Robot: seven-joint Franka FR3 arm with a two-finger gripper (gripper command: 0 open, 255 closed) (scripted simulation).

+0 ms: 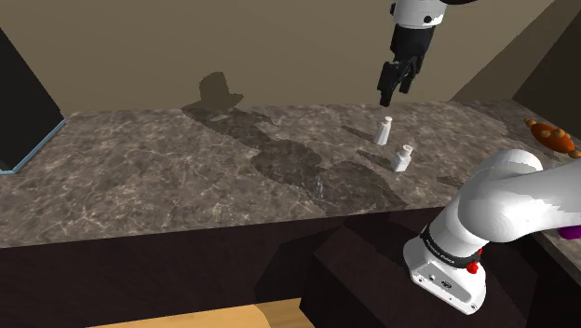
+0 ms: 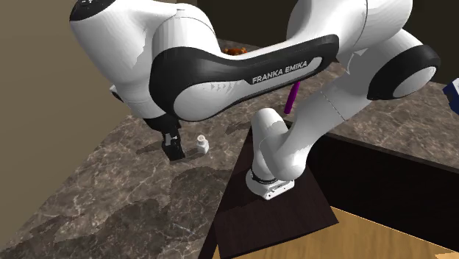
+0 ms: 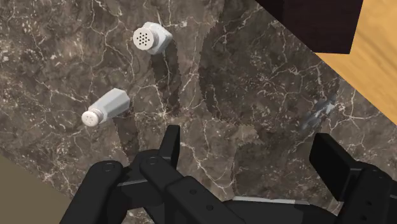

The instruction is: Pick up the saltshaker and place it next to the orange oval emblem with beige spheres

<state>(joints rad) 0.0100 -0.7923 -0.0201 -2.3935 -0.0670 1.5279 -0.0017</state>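
Two white shakers stand close together on the dark marble counter [image 1: 186, 168]. The taller tapered shaker [image 1: 383, 130] [image 3: 107, 107] has a few holes and is nearer the wall. The squat shaker [image 1: 402, 158] [image 3: 153, 39] has several holes and is nearer the counter's front edge. Both white shakers stand well below the hand. My gripper [image 1: 396, 88] [image 2: 174, 151] [image 3: 249, 153] hangs open and holds nothing, well above the counter; both shakers lie off to one side of its fingers [image 3: 168, 143]. The orange oval emblem [image 1: 549, 137] [image 2: 234, 50] lies far along the counter at the shoulder view's right.
A small translucent object [image 1: 319, 186] [image 3: 318, 114] lies on the counter near the front edge. A black box with a blue rim [image 1: 23, 112] stands at the shoulder view's far left. My dark stand [image 1: 363, 270] and the wooden floor [image 3: 375, 63] lie past the counter's front edge.
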